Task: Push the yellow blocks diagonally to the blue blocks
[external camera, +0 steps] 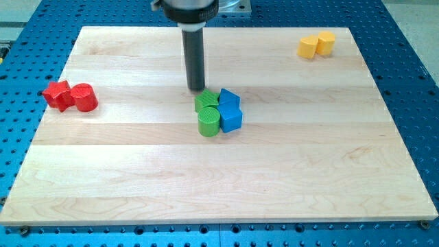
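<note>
1. Our hand is no clamp at all: we end in a plain dark rod, so nothing opens or closes and nothing is held. My tip rests on the table just above the middle cluster, at the upper edge of the rear green block, close enough that we cannot tell whether it touches.
2. Nearest the view's bottom, the green cylinder and a blue block sit side by side, touching.
3. Just behind them sit the rear green block and a second blue block, so the four form one tight clump; the blues, on its right side, are our goal.
4. Off at the view's left, well apart, a red star-like block leans against a red cylinder. We judge them irrelevant to this task.
5. Farthest, at the view's top right, the two yellow blocks stand touching, well apart from my tip and the blues. We judge that the push has not begun; we would need to get beyond them to drive them diagonally down-left.
</note>
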Available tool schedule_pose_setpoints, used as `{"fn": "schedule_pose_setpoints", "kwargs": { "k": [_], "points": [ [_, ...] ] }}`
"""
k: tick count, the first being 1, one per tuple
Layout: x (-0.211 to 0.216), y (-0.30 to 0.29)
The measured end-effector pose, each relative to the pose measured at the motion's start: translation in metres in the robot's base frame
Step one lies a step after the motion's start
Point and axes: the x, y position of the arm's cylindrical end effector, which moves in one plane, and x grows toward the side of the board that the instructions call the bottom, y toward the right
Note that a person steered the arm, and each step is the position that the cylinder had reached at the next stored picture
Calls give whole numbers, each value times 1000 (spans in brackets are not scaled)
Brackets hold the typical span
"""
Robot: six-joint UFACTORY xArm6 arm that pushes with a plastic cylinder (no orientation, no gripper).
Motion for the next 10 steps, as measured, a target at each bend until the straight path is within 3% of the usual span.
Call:
{"fn": "schedule_pose_setpoints", "kwargs": {
  "k": [1, 3, 4, 6, 7, 10],
  "points": [
    [-18, 56],
    [39, 155],
    [47, 219],
    [-60, 349],
    [-107, 349],
    [-108, 230]
  ]
}}
